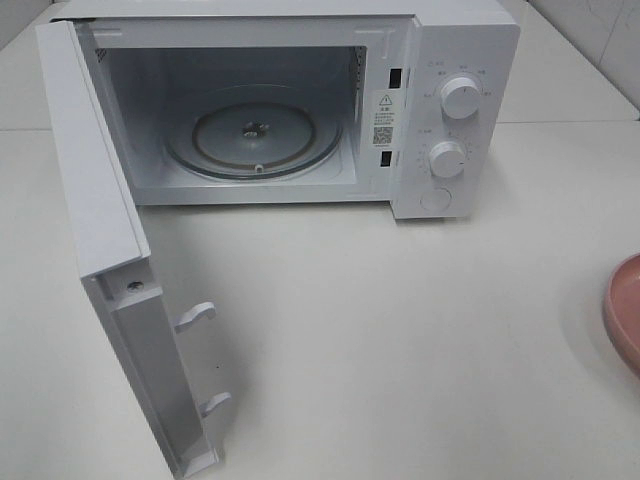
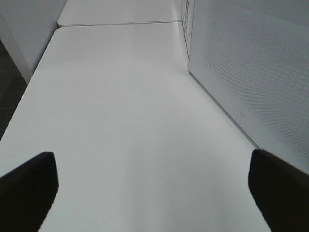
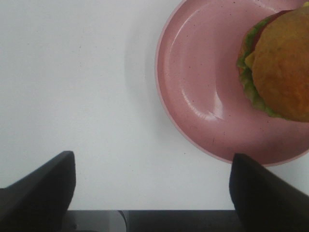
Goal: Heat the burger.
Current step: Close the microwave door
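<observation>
The white table [image 1: 400,340] carries everything, and on it the microwave [image 1: 440,60] stands at the far side with its door [image 1: 100,230] swung fully open toward the left. Inside, the glass turntable [image 1: 255,140] is bare, so opening the oven looks done while loading it is not. At the right edge of the high view only a sliver of the pink plate [image 1: 625,310] shows; the right wrist view gives it better, with the burger [image 3: 280,63] sitting on the plate's far part, off centre. The right gripper [image 3: 152,193] hovers above the table just beside the plate, jaws apart and holding nothing. The left gripper [image 2: 152,188] is spread wide over bare table next to the microwave's perforated side, also empty. Left to do, as I judge it: pick up the burger, place it inside, shut the door, set the dials [image 1: 460,97].
</observation>
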You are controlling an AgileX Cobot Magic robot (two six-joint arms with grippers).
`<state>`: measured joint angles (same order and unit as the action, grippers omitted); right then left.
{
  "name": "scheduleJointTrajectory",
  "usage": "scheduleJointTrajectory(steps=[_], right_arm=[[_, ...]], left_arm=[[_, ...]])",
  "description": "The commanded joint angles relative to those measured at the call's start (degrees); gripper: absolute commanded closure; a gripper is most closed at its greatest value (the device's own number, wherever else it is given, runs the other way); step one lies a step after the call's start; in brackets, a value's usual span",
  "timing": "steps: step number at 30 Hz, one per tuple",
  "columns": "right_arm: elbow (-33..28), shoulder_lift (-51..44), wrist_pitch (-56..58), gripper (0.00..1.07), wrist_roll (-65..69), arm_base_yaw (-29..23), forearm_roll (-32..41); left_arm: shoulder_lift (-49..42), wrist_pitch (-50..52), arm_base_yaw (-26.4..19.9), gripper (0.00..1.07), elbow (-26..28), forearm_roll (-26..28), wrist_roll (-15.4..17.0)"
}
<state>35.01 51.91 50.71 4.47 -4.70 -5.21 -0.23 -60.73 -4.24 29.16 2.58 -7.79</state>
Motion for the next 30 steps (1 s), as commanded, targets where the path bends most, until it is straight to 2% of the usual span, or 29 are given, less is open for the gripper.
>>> scheduleJointTrajectory(steps=[1,3,4,5,7,15,30], right_arm=[[-3.5,-11.75,3.15,0.31,2.35,0.34,0.06],[-4.01,-14.44,3.84,0.31,2.52,0.34,0.06],[-4.41,-19.42,4.76,0.31,2.69,0.34,0.0],[-4.41,-19.42,4.76,0.31,2.69,0.34,0.0],[-4.41,-25.55,4.98,0.31,2.81,0.34,0.06],[-5.61,-38.73,5.84,0.31,-0.06,0.34,-0.4],[-6.42,-50.99,6.59,0.31,-2.64,0.34,0.06]], left_arm=[[-1.03,0.74,-0.23,0.02,-0.17,0.23,0.34],[-1.03,0.74,-0.23,0.02,-0.17,0.23,0.34],[-1.03,0.74,-0.23,0.02,-0.17,0.23,0.34],[-1.03,0.74,-0.23,0.02,-0.17,0.23,0.34],[-1.03,0.74,-0.23,0.02,-0.17,0.23,0.34],[-1.03,0.74,-0.23,0.02,-0.17,0.23,0.34],[-1.03,0.74,-0.23,0.02,-0.17,0.23,0.34]])
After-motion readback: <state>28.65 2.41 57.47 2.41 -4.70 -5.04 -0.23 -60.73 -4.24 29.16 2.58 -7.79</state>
